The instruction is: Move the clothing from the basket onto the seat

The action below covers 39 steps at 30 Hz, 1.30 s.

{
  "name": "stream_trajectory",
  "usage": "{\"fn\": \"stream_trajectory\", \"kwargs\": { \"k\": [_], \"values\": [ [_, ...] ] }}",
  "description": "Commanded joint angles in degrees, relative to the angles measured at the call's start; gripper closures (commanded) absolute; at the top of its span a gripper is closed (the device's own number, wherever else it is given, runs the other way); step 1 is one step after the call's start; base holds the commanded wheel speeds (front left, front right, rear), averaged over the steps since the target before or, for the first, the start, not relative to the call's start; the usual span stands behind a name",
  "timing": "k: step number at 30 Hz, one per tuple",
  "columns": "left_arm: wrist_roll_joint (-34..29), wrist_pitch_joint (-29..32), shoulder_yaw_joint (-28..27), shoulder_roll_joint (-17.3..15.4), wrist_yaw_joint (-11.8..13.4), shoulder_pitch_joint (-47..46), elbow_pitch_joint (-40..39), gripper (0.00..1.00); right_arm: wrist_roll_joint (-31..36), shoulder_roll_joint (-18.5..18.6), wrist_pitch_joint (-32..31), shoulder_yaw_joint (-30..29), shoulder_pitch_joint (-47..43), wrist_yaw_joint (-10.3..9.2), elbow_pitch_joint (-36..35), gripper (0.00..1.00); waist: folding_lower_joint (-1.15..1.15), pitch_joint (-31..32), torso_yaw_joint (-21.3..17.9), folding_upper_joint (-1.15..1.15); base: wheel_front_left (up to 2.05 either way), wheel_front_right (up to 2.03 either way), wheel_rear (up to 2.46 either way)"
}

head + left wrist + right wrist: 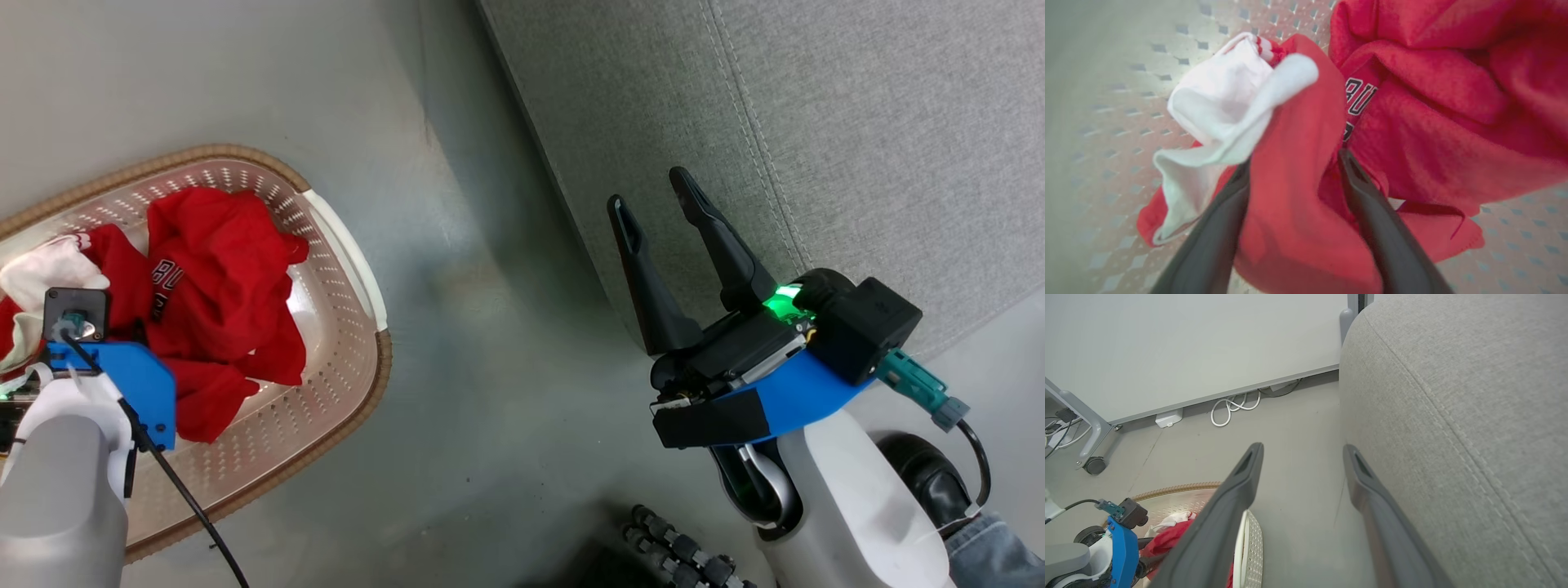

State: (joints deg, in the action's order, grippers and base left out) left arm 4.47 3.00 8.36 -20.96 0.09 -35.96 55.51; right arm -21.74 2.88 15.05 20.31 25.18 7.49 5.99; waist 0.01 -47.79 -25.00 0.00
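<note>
- Left hand (1295, 159) nearest, down inside the basket (1106, 102); both dark fingers spread wide, straddling a raised red fold of the clothing (1433, 122), not clamped on it. Can't tell if the pads touch the fabric.
- White panel (1220, 102) bunched just beside the view-left finger; white lettering (1357, 98) on red fabric just past the other finger.
- Clothing crumpled in one heap on the perforated basket bottom, all inside the brown rim (386, 359).
- Basket sits on grey floor (490, 327), apart from the sofa (857, 122).
- Right hand (647, 188) spread, nothing between its fingers, above the floor just beside the sofa's front edge.
</note>
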Motion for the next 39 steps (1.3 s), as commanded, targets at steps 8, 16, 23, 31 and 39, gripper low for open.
{"fn": "stream_trajectory", "kwargs": {
  "k": [8, 16, 23, 31, 39],
  "values": [
    [-0.2, 3.7, 1.0, -1.2, 0.2, -2.4, 2.4, 0.0, -1.1, 0.0, 0.2, 0.6, 1.3, 0.01, -0.3, 0.0, -0.01, -1.0, -0.5, 0.0, 0.0, 0.0, 0.0],
    [1.1, 4.8, 1.6, -1.7, -1.9, -3.1, 3.7, 1.0, -1.3, 0.0, 0.2, 0.7, 1.6, 0.01, 0.1, 0.0, -0.01, -0.9, -0.6, 0.0, 0.0, 0.0, 0.0],
    [1.1, 4.3, 2.7, -1.2, -2.4, -3.6, 4.4, 1.0, -0.8, 0.0, 0.2, 0.3, 1.7, 0.01, 0.3, 0.0, -0.01, -0.5, 0.0, 0.0, 0.0, 0.0, 0.0],
    [1.5, 2.9, 3.9, 0.0, -2.9, -4.2, 6.2, 1.0, 0.1, 0.0, 0.2, -0.1, 1.7, 0.01, 1.0, 0.0, -0.01, 1.6, 1.1, 0.0, 0.0, 0.0, 0.0],
    [2.6, 0.0, 5.3, 4.1, -4.5, -3.9, 9.4, 1.0, 2.8, 0.0, 0.2, -2.2, 0.2, 0.01, 2.7, 0.0, -0.01, 8.1, 4.6, 0.0, 0.0, 0.0, 0.0]
  ]
}}
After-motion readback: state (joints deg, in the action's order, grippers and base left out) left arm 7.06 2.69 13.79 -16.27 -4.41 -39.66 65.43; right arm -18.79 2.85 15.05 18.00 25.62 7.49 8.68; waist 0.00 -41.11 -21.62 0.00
